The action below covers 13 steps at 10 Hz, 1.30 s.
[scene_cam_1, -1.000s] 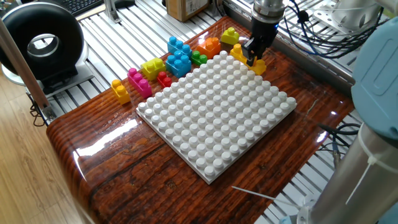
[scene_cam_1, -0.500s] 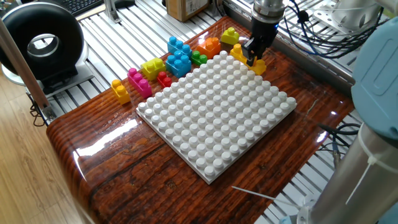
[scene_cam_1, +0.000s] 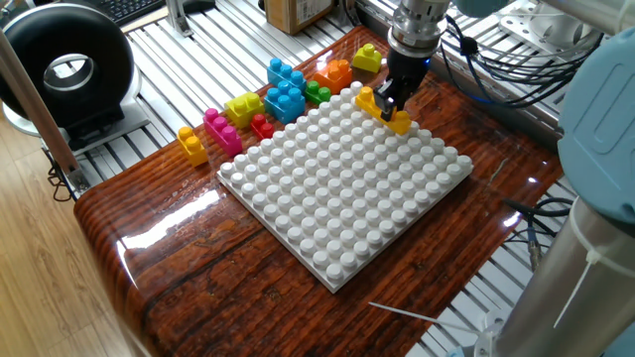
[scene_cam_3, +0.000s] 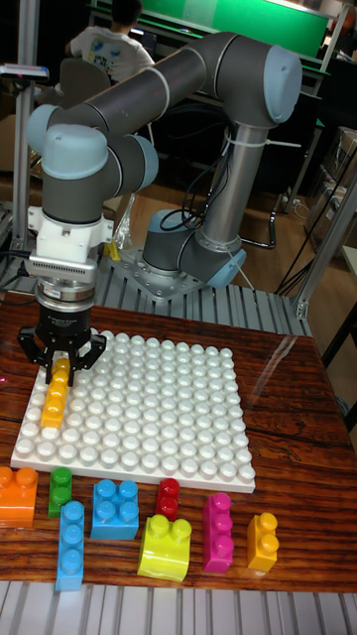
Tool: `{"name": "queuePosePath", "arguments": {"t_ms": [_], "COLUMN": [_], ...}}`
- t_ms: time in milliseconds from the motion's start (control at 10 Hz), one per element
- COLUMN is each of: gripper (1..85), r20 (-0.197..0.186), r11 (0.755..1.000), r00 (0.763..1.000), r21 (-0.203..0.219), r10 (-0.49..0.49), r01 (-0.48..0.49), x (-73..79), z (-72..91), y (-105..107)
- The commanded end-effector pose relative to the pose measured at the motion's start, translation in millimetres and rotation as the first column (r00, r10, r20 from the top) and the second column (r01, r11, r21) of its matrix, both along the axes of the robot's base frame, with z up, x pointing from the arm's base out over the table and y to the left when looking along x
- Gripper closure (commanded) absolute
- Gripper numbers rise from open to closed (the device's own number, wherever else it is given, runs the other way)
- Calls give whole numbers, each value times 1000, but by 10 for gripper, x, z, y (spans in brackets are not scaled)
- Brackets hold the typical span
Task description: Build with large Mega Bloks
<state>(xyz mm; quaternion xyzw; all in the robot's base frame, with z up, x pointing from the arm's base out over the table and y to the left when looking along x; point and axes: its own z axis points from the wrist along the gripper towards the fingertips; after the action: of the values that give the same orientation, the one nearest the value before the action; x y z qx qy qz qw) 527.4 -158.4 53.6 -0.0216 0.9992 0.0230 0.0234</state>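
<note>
My gripper (scene_cam_1: 390,99) (scene_cam_3: 59,369) is shut on the middle of a long yellow-orange brick (scene_cam_1: 382,107) (scene_cam_3: 55,397). The brick lies low over the far edge row of the white studded baseplate (scene_cam_1: 347,188) (scene_cam_3: 159,417); I cannot tell whether it touches the studs. Loose Mega Bloks line the table beside the plate: lime yellow (scene_cam_1: 367,58), orange (scene_cam_1: 334,72) (scene_cam_3: 18,493), green (scene_cam_1: 317,92) (scene_cam_3: 60,490), blue (scene_cam_1: 286,94) (scene_cam_3: 116,508), lime yellow (scene_cam_1: 243,107) (scene_cam_3: 165,547), red (scene_cam_1: 262,126) (scene_cam_3: 168,498), pink (scene_cam_1: 222,131) (scene_cam_3: 217,533), and yellow-orange (scene_cam_1: 192,145) (scene_cam_3: 262,541).
A black ring-shaped device (scene_cam_1: 64,69) stands off the table at the left. A cardboard box (scene_cam_1: 298,12) and cables (scene_cam_1: 496,59) lie behind the table. The arm's own grey body (scene_cam_1: 595,149) fills the right side. A thin white cable tie tail sticks out from the arm near the front edge.
The gripper has carried the yellow-orange brick leftward, from beside the plate's far corner to over the plate's edge row. The loose bricks have not moved.
</note>
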Motion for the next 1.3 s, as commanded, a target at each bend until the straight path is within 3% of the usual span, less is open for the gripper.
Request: {"name": "queuePosePath", "arguments": {"t_ms": [0,400,1200], "gripper": [847,847,847], "r20": [7,-12,-9], "r11": [1000,999,998], "r00": [1000,1000,999], "r21": [11,36,42], "r10": [-8,-15,-53], "r01": [8,15,54], "x": [24,9,-2], "z": [-12,134,27], "y": [21,19,84]}}
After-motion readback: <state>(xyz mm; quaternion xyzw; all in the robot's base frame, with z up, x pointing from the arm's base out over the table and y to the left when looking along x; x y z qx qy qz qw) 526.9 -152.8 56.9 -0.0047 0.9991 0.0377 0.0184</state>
